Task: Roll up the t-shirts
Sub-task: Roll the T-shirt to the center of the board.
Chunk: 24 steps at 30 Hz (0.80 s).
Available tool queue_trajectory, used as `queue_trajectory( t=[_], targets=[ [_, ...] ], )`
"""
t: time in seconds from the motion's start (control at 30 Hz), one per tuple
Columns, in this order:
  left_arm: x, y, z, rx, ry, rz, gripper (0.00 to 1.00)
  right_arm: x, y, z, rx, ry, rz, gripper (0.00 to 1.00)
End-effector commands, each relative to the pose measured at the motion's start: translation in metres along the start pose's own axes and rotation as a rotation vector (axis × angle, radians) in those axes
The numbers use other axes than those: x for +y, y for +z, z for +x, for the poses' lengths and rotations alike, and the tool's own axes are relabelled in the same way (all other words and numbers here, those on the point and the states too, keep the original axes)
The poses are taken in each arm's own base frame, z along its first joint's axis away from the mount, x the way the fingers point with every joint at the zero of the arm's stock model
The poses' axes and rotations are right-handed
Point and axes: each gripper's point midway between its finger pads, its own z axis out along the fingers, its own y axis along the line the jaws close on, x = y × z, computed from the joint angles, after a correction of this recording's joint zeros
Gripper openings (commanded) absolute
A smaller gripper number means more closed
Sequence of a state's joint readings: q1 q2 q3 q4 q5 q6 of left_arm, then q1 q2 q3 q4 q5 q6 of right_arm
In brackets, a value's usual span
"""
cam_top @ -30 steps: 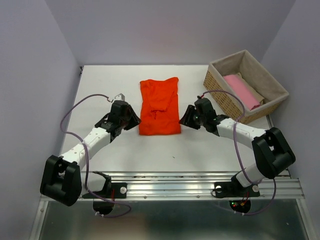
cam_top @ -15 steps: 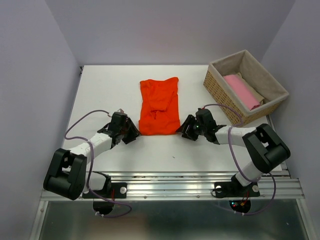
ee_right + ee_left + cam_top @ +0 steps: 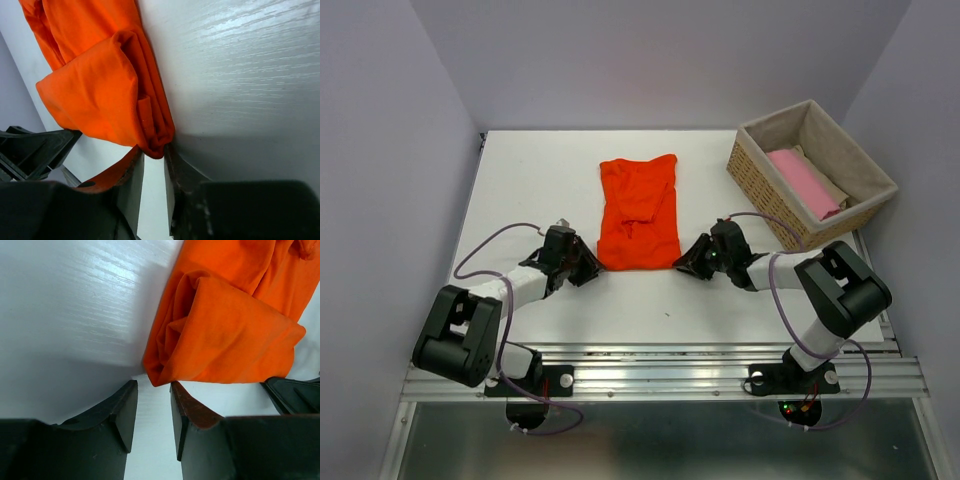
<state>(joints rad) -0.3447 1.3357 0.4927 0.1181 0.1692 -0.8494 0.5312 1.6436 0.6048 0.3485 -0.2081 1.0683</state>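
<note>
We are looking down on a white desk (image 3: pixel 540 180) walled in by pale lilac panels, and nothing is standing between the arms and the cloth. At the desk's far right corner a woven basket (image 3: pixel 760 190) with a beige liner is sitting, and it is holding a folded pale pink t-shirt (image 3: pixel 805 182) with a beige t-shirt (image 3: pixel 835 190) showing beside it. The bright orange-red t-shirt (image 3: pixel 638 212) is lying folded into a long strip at the middle of the desk, running from far to near, with its near end doubled over. The left gripper (image 3: pixel 152 387) is resting low on the desk at the near left corner of that strip, its jaws standing a narrow gap apart with the fabric's corner just ahead of them and nothing between them. The right gripper (image 3: pixel 153 152) is sitting at the near right corner, its jaws also slightly parted, the folded edge touching their tips but not pinched.
</note>
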Motion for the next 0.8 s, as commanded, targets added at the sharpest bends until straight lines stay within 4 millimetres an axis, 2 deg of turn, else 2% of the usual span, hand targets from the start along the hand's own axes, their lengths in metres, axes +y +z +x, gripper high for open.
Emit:
queue_trajectory(
  t=[0.0,0.1,0.2,0.23,0.3,0.33,0.37,0.57,0.77],
  targets=[
    [-0.007,0.003,-0.009,-0.028,-0.002,0.029,0.42,-0.001,0.003,-0.008,-0.047,-0.001,-0.005,0.25],
    [-0.008,0.005,-0.011,-0.032,0.000,0.031,0.39,-0.002,0.003,-0.009,-0.051,-0.002,0.000,0.17],
    [-0.008,0.009,-0.012,-0.032,0.000,0.027,0.31,-0.002,0.004,-0.010,-0.055,-0.005,0.003,0.11],
    [-0.009,0.009,-0.013,-0.033,0.005,0.030,0.28,-0.003,0.004,-0.010,-0.056,-0.005,0.005,0.10],
    [-0.009,0.011,-0.013,-0.032,0.004,0.026,0.14,-0.003,0.004,-0.011,-0.060,-0.008,0.006,0.03],
    [-0.009,0.011,-0.014,-0.034,0.007,0.026,0.05,-0.002,0.004,-0.011,-0.061,-0.011,0.004,0.01],
    [-0.010,0.011,-0.015,-0.034,0.009,0.026,0.00,-0.001,0.003,-0.012,-0.063,-0.014,0.002,0.01],
    [-0.016,0.004,-0.016,-0.029,0.009,0.044,0.00,0.008,-0.004,-0.013,-0.066,-0.036,-0.021,0.01],
    [-0.019,-0.015,-0.014,-0.026,-0.007,0.042,0.00,0.019,-0.019,-0.013,-0.060,-0.080,-0.043,0.01]
  ],
)
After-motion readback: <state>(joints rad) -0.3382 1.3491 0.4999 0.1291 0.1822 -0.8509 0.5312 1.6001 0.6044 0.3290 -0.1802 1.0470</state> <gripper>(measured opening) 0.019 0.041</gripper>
